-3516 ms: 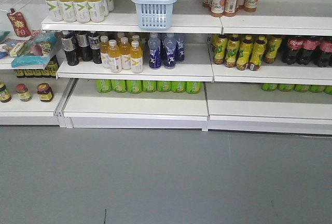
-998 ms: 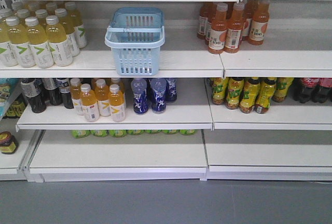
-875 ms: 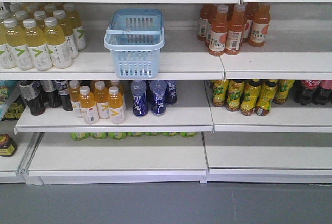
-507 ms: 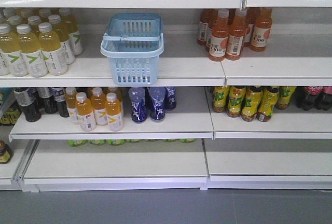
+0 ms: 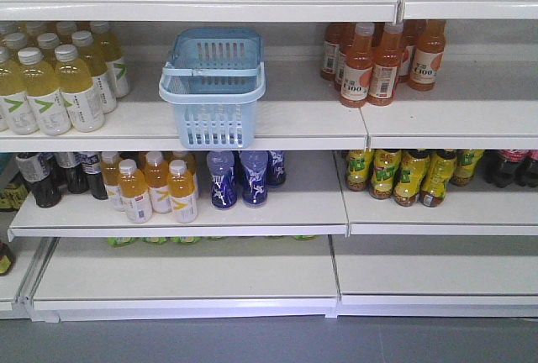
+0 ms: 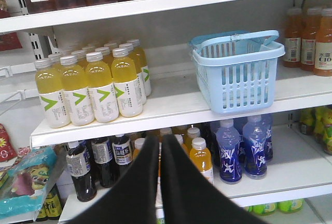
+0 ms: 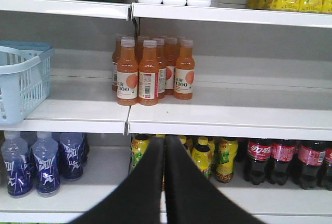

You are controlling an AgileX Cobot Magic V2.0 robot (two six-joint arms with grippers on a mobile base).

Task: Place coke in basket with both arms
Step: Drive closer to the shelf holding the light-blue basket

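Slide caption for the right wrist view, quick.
Shut right gripper faces shelved orange bottles; basket at frame's left edge.

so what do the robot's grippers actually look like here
The left gripper and right gripper look alike. Each has two plain matte black fingers, broad at the base and tapering to narrow tips. No markings, cables or metal parts show, and the arms behind them are out of view.

What I can't make out
The basket runs off-frame up-left of my right gripper jaws; my left gripper partly hides the orange bottles behind its jaws.
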